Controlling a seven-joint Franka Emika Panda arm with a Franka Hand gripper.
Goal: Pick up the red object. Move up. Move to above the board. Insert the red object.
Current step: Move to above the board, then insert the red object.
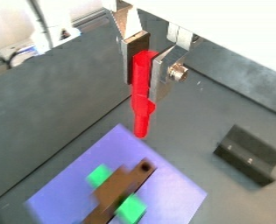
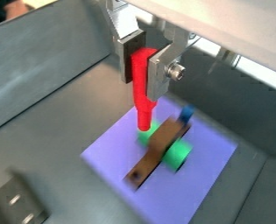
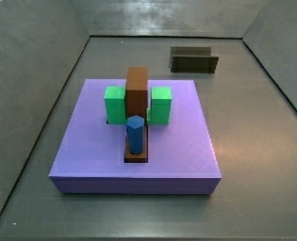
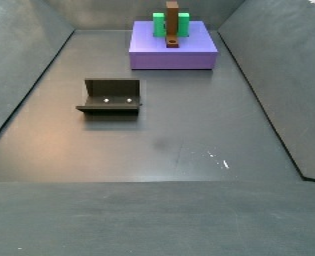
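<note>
Red object (image 1: 141, 92) hangs upright, pinched between the silver fingers (image 1: 166, 68) of the end effector (image 1: 150, 54) in both wrist views (image 2: 141, 83), its lower tip free in the air, above the purple platform (image 1: 70, 188). In a side view, going left to right, the left green cube (image 3: 115, 104) sits at 9 o'clock of the board (image 3: 137, 104), the second green cube (image 3: 162, 104) at 3 o'clock, only the left one touching its flank; a blue peg (image 3: 134, 134) stands upright at the board's near end. The fixture (image 3: 195, 59) stands on the grey table (image 3: 257, 160) at about 1 o'clock from the platform, well apart. Neither side view shows the end effector
</note>
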